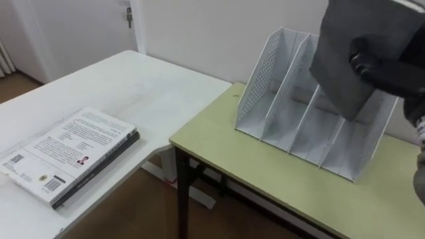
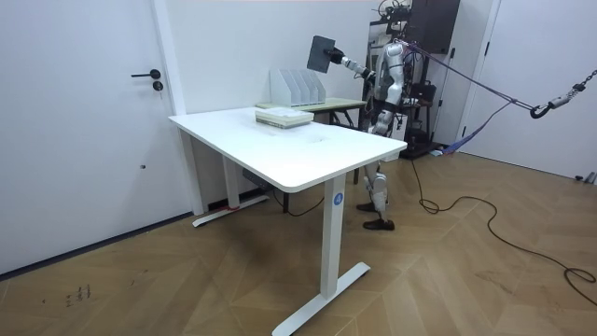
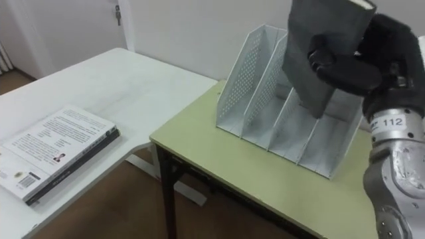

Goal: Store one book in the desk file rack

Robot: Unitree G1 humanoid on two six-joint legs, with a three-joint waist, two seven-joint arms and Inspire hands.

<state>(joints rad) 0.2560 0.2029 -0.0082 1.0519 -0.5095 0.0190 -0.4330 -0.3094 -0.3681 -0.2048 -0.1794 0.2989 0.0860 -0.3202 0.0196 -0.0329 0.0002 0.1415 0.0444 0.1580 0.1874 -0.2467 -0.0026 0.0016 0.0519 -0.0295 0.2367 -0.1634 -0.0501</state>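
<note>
Nearest, at the lower left of the eye views, a small stack of books is seen lying flat on the white surface. A pale printed cover is shown on top, with a dark edge below it.

Just beyond and to the right, the green surface is set close beside the white one. The file rack stands upright on it towards the back edge. The rack is pale grey, its outer wall is perforated, and its compartments are divided by slanted panels.

Over the rack the dark grey book is held in the air, tilted, with one corner pointing down towards the middle compartments. It is gripped by the right hand, which is brought in from the right. The dark fingers are curled round the book's edge and pressed onto its near face — a firm clasp. From the eye views it cannot be told whether the lower corner has reached into a compartment. In the room view the book is seen above the rack's top, at the end of an outstretched arm. There the robot is seen standing upright at the green surface, beyond the white one.

Farthest back, a plain wall is seen behind the rack, and a door at the upper left.
</note>
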